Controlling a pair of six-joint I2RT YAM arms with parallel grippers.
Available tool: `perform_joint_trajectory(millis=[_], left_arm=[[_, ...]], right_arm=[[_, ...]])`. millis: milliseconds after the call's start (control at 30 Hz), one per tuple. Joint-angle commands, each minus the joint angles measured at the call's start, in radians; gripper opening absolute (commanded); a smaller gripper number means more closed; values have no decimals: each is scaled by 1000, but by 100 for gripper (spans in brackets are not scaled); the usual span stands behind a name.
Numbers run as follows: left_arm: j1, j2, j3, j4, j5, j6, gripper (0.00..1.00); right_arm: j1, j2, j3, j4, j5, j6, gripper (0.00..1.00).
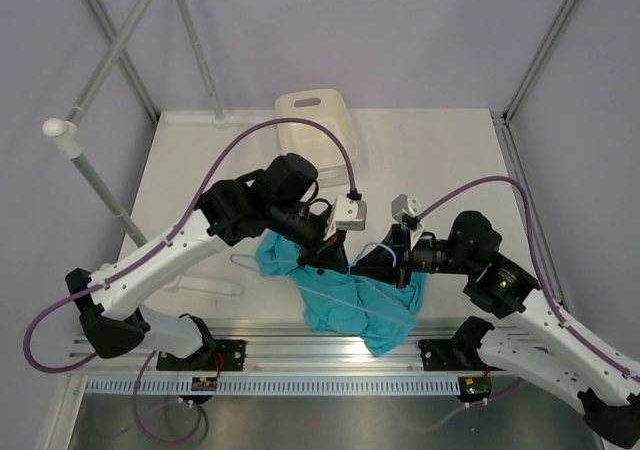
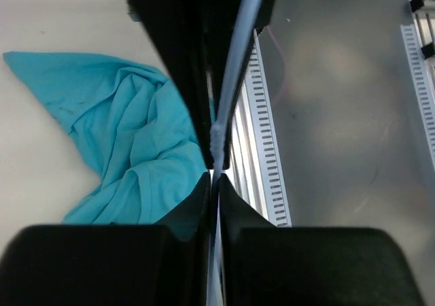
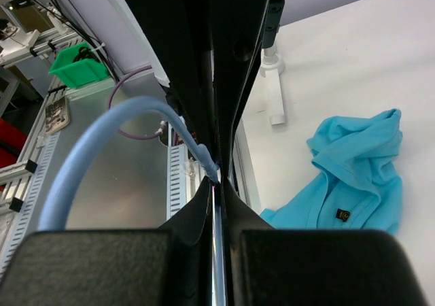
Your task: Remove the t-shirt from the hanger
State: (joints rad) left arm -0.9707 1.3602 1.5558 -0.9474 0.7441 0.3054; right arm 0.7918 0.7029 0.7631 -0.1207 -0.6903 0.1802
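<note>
The teal t-shirt [image 1: 345,300] lies crumpled on the table near the front edge, under both grippers. It also shows in the left wrist view [image 2: 129,149] and in the right wrist view [image 3: 360,177], with its dark neck tag up. My left gripper [image 1: 322,253] [image 2: 214,173] is shut on a straight length of the light-blue wire hanger [image 2: 234,68]. My right gripper [image 1: 385,262] [image 3: 217,183] is shut on the hanger's twisted neck, below the hook. One hanger corner [image 1: 240,262] shows left of the shirt. No wire is still inside the shirt.
A white tub [image 1: 315,120] stands at the back of the table. Grey-white rack poles [image 1: 95,175] rise at the left. A slotted metal rail [image 1: 330,380] runs along the front edge. A green bin [image 3: 81,64] sits off the table.
</note>
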Motion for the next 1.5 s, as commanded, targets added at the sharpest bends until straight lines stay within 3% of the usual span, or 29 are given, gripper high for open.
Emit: perform_joint_trajectory(millis=[0, 233, 267, 367, 533, 567, 667, 767, 833, 867, 933, 1167, 1333, 1467], left_arm=[[-11, 7, 30, 29, -3, -9, 0], [-10, -90, -34, 71, -52, -29, 0], [-10, -108, -46, 88, -63, -37, 0], [-10, -183, -100, 166, -86, -90, 0], [-10, -280, -164, 234, -149, -161, 0], [-10, -300, -171, 237, -172, -173, 0], [-10, -329, -171, 237, -367, -244, 0], [-10, -372, -169, 233, -519, -302, 0], [-10, -401, -178, 233, -603, -385, 0], [-10, -430, -184, 231, -693, -419, 0], [-10, -455, -200, 220, -847, -474, 0], [-10, -463, -180, 156, -1207, -580, 0], [-10, -441, -120, 114, -1402, -669, 0], [-10, -424, -89, 134, -1424, -677, 0]], right_arm=[[1, 6, 45, 50, 11, 10, 0], [0, 7, 79, 4, 127, 19, 3], [1, 7, 82, 6, 139, 31, 9], [1, -3, 87, 6, 218, 51, 39], [0, -34, 93, 1, 264, 70, 56], [1, -37, 97, -5, 270, 71, 64], [1, -57, 114, -36, 330, 88, 78], [1, -88, 140, -106, 533, 135, 84], [1, -123, 154, -175, 757, 175, 89], [1, -153, 156, -201, 897, 224, 90], [1, -190, 147, -275, 1009, 283, 92], [1, -45, 24, -341, 1032, 383, 100], [1, 128, -138, -159, 861, 407, 100], [1, 318, -211, 50, 756, 390, 99]])
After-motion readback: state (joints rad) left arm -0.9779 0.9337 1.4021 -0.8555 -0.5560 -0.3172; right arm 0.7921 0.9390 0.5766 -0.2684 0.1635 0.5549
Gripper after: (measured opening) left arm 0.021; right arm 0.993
